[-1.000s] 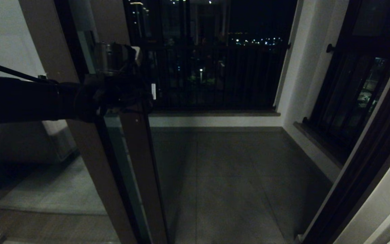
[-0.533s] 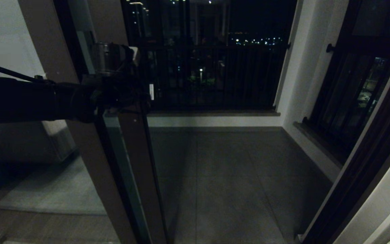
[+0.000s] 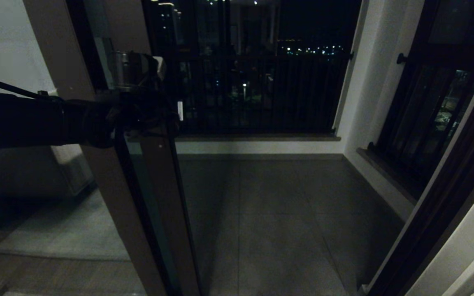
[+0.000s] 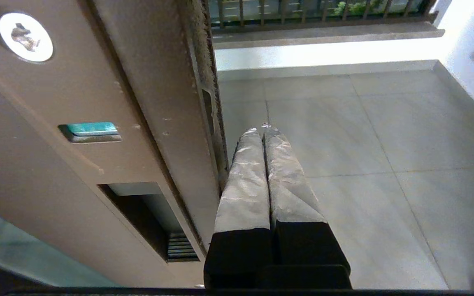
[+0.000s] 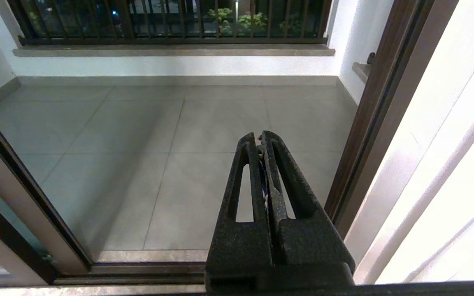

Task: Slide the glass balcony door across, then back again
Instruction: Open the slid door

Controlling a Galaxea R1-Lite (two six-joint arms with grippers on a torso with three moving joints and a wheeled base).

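Note:
The glass balcony door [image 3: 161,185] stands left of centre, its brown edge stile running from floor to ceiling. In the left wrist view the stile [image 4: 97,102] shows a silver screw [image 4: 25,37] and the recessed black handle [image 4: 146,213]. My left gripper [image 3: 159,113] is at handle height on the stile's open-side edge. It is shut [image 4: 261,130] with nothing between the fingers, one finger [image 4: 243,181] lying against the door's brush-sealed edge. My right gripper [image 5: 260,135] is shut and empty, held low over the doorway, out of the head view.
The tiled balcony floor [image 3: 282,213] lies open through the doorway, with a dark railing [image 3: 261,94] at the far side. A barred window [image 3: 426,111] is on the right wall. The dark door jamb [image 3: 438,213] bounds the right; the floor track [image 5: 138,273] runs below.
The door stile and my left arm have shifted slightly to the left together, widening the doorway a little.

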